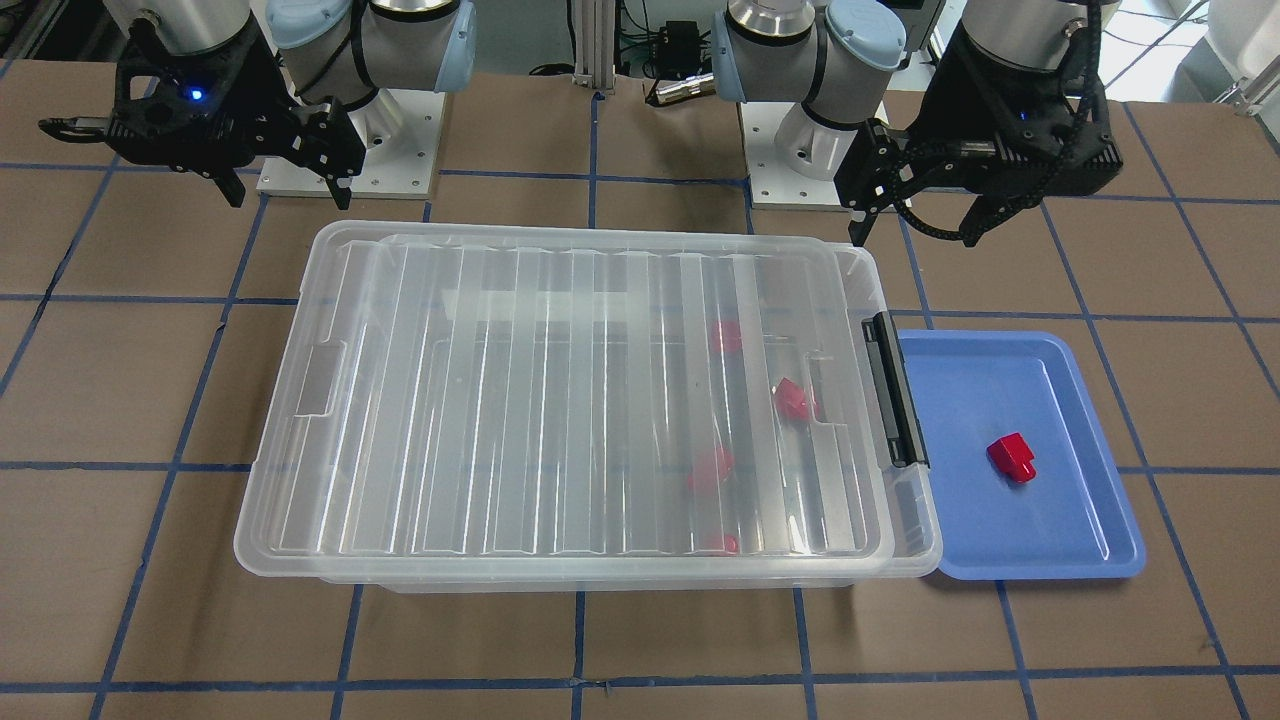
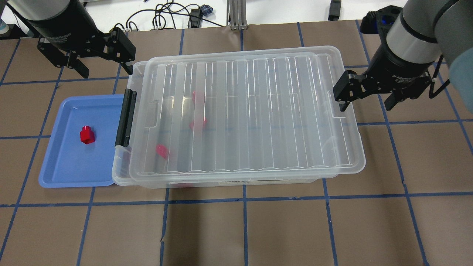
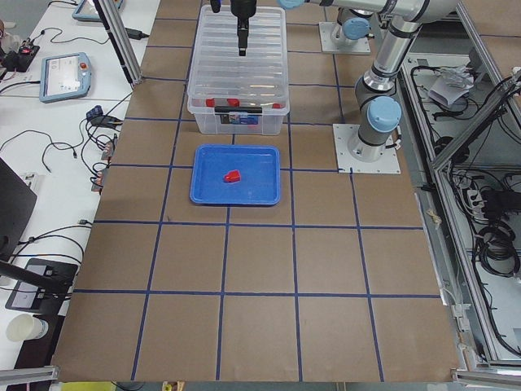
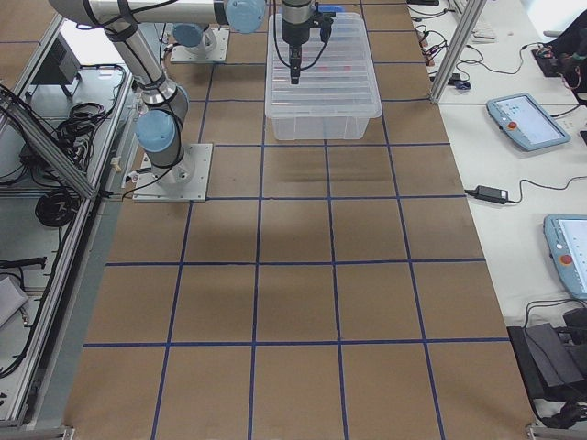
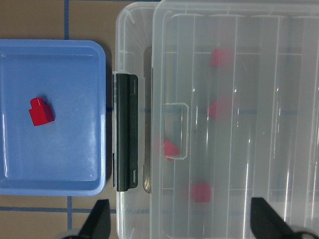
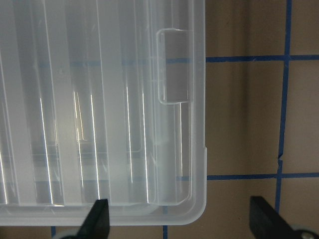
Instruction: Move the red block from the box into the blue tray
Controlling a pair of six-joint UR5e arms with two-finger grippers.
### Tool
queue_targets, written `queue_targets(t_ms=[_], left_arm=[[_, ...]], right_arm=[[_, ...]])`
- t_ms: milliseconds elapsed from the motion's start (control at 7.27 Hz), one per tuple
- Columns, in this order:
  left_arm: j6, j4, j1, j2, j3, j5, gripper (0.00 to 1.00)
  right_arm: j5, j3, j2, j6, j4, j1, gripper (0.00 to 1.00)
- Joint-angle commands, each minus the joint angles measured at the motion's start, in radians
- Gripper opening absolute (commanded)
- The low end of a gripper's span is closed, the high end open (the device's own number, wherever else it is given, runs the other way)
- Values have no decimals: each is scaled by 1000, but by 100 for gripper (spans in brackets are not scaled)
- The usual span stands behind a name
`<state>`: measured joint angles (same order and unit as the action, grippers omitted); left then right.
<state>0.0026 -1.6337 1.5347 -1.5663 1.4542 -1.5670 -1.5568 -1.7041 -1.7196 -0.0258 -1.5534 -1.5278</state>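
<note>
One red block (image 2: 87,135) lies in the blue tray (image 2: 74,166), clear of both grippers; it also shows in the left wrist view (image 5: 40,111) and the front view (image 1: 1012,457). Several more red blocks (image 2: 198,123) lie inside the box (image 2: 251,111), blurred under its ribbed clear lid. The lid sits on the box, slightly offset from the end with the black latch (image 2: 125,118). My left gripper (image 2: 103,68) is open and empty, above the box's latch end. My right gripper (image 2: 366,103) is open and empty, above the opposite end.
The tray (image 1: 980,520) sits directly against the box's latch end (image 1: 893,400). Brown table paper with blue tape lines surrounds them. The two arm bases stand behind the box. Tablets and cables lie on the white surface beside the brown paper in the side views.
</note>
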Motion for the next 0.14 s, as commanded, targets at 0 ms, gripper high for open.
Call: queue_targets(t_ms=[0], left_arm=[[-1,0,1,8,0,-4,100]], right_arm=[[-3,0,0,0,1,0,100]])
